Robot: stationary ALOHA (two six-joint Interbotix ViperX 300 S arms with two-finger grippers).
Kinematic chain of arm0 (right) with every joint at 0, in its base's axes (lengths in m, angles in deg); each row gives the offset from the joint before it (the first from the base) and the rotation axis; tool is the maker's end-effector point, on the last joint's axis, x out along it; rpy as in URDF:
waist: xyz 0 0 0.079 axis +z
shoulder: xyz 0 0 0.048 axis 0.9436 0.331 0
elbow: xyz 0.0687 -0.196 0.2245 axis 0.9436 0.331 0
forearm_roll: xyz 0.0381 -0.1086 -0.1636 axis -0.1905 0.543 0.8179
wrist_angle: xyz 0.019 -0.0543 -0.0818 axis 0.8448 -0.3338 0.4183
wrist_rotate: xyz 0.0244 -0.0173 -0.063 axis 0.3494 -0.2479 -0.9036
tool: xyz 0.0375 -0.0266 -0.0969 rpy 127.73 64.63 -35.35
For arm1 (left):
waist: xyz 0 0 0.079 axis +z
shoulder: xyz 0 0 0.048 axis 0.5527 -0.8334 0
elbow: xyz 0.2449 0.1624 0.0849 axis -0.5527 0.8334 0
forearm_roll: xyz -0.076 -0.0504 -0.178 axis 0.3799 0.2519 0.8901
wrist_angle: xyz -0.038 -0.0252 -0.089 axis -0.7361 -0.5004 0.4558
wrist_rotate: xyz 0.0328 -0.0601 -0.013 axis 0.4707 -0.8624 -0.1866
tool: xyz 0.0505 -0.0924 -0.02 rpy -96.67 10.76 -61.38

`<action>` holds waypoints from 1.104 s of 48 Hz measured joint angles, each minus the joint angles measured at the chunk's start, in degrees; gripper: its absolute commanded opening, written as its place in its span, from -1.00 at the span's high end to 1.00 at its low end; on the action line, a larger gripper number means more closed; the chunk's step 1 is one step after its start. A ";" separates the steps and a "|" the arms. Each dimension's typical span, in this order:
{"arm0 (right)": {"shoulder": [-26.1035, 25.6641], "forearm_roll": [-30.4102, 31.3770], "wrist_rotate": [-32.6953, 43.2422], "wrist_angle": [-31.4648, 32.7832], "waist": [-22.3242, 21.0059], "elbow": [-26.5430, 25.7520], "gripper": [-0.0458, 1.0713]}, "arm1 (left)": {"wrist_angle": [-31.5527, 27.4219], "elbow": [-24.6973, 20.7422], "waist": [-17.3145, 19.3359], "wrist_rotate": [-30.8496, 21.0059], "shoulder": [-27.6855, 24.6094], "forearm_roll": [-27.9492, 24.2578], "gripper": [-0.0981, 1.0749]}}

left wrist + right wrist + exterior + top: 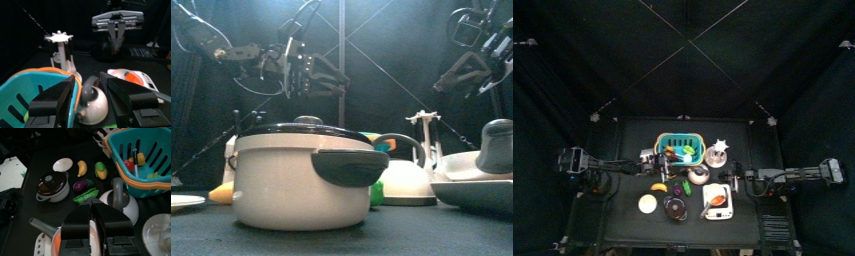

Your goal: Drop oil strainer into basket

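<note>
So as far as I can tell, the oil strainer [135, 164] is that thin metal stem poking up inside the basket [157, 153], near the upper right of the right wrist view, next to some red and yellow toy food. I can't make out the mesh end though, so take that as a guess. In the top view the basket sits at the upper middle of the table. The left gripper [88, 79] has its jaws spread wide with nothing between them, and it hangs right by the basket's teal wall at the lower left of its own view, with the silver kettle [93, 102] just past the fingertips. That's what worries me: the table is packed, so if that arm dips or swings sideways, a spread jaw could snag the basket rim and drag it, or knock the kettle over. If the stem only leans on the slotted wall, a bump like that might flip the strainer out. The right gripper [93, 208] looks pressed together and empty, parked over near the kettle, so it's not much of a threat unless it moves.
</note>
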 measured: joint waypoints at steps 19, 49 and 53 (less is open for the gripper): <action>-0.62 -6.15 0.09 10.63 2.81 -0.18 0.62 | -3.43 1.93 -3.25 0.26 1.85 3.78 -0.58; 0.44 -26.19 0.18 18.02 13.97 -1.05 0.56 | -3.60 -3.08 -6.24 0.09 -5.89 2.02 -0.58; 0.97 -31.38 0.26 18.19 15.73 -1.05 0.48 | -3.96 -5.36 -7.29 0.18 -8.88 1.93 -0.58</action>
